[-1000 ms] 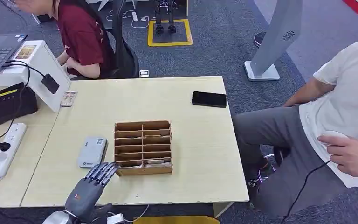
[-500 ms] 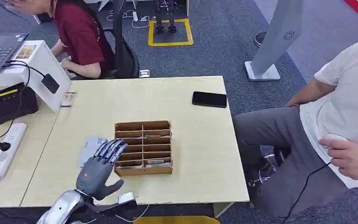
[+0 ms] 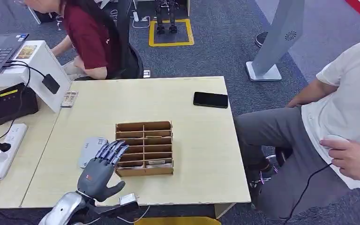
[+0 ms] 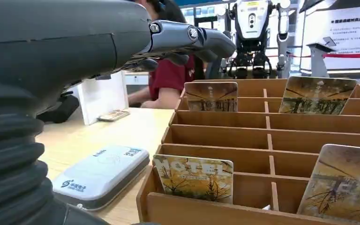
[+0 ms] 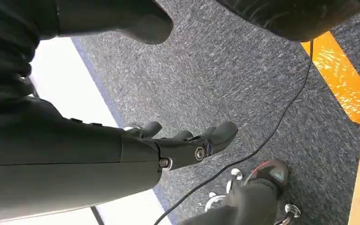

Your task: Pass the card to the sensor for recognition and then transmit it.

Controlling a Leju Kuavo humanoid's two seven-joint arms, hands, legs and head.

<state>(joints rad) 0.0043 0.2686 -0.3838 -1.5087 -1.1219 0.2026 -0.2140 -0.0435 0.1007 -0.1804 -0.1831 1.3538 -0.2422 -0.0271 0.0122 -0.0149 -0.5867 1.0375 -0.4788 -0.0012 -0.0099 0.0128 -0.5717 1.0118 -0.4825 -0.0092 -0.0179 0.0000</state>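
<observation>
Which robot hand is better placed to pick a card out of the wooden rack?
Left. The left robot hand hovers open at the wooden rack; the right robot hand hangs over carpet.

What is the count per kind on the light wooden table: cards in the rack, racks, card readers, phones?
Cards showing in the rack: 4
Wooden rack: 1
Card reader: 1
Black phone: 1
Total: 7

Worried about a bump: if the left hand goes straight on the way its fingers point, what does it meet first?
Probably the wooden card rack: the left hand points at its near-left corner, though height above it is unclear.
</observation>
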